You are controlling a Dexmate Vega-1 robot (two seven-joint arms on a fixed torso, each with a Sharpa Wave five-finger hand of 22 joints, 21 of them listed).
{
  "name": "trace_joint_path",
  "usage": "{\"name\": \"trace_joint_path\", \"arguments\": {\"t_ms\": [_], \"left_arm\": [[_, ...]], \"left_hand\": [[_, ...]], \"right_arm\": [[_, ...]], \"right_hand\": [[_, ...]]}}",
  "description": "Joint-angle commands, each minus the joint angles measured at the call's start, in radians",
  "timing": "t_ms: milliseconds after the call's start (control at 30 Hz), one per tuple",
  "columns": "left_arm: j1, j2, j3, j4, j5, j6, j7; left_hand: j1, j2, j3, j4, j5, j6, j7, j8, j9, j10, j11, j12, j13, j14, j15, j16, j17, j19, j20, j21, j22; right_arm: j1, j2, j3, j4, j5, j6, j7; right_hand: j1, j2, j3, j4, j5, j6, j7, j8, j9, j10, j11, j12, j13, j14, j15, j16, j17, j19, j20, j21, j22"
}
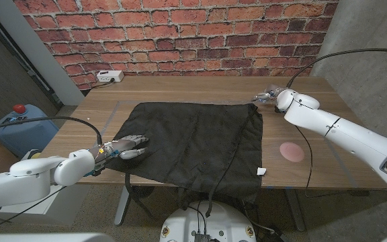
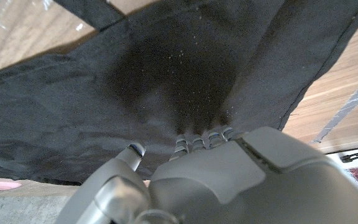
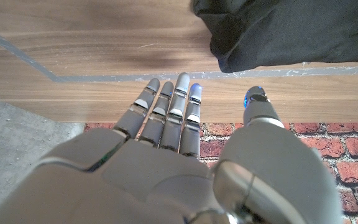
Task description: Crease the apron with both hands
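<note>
A black apron (image 1: 193, 141) lies spread over the middle of the wooden table (image 1: 180, 91), its near edge and straps hanging over the front. My left hand (image 1: 127, 146) lies on the apron's left edge. In the left wrist view its fingers (image 2: 201, 140) press down into the dark cloth (image 2: 185, 68), with the thumb held apart. My right hand (image 1: 269, 96) hovers by the apron's far right corner. Its fingers (image 3: 179, 106) are stretched out and hold nothing, and the apron's corner (image 3: 291, 31) lies just beyond them on bare wood.
A pink round mark (image 1: 291, 151) and a small white tag (image 1: 261, 171) are on the table right of the apron. A white power strip (image 1: 109, 76) sits at the far left edge before the brick wall. A blue container (image 1: 19, 124) stands left of the table.
</note>
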Motion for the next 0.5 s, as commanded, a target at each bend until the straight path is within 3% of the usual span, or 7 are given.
{"name": "trace_joint_path", "arguments": {"t_ms": [33,500], "left_arm": [[-0.04,0.009,0.047,-0.005,-0.008,0.003,0.009],[-0.072,0.011,0.084,-0.009,-0.01,0.006,0.013]], "left_hand": [[-0.006,0.001,0.007,0.001,0.006,0.003,-0.002,-0.002,-0.001,0.002,0.004,0.001,0.0,-0.053,0.007,-0.003,-0.001,-0.022,-0.002,0.007,0.003],[-0.007,0.0,0.014,0.0,0.006,0.007,-0.004,-0.003,-0.001,0.003,0.002,0.0,0.0,-0.051,0.007,-0.004,-0.001,-0.021,-0.001,0.006,0.003]], "right_arm": [[0.022,0.026,-0.022,0.04,0.003,0.003,0.035],[0.032,0.036,-0.038,0.04,0.013,-0.012,0.056]], "right_hand": [[0.011,0.0,-0.003,0.001,0.004,0.01,0.001,0.007,0.002,0.009,0.005,0.005,0.001,0.008,-0.012,0.006,0.006,0.002,-0.003,0.001,0.004],[0.008,-0.001,-0.01,0.006,0.004,0.006,0.003,0.001,0.002,0.0,0.008,0.005,0.005,0.003,-0.006,0.004,0.01,-0.004,0.0,-0.001,0.004]]}}
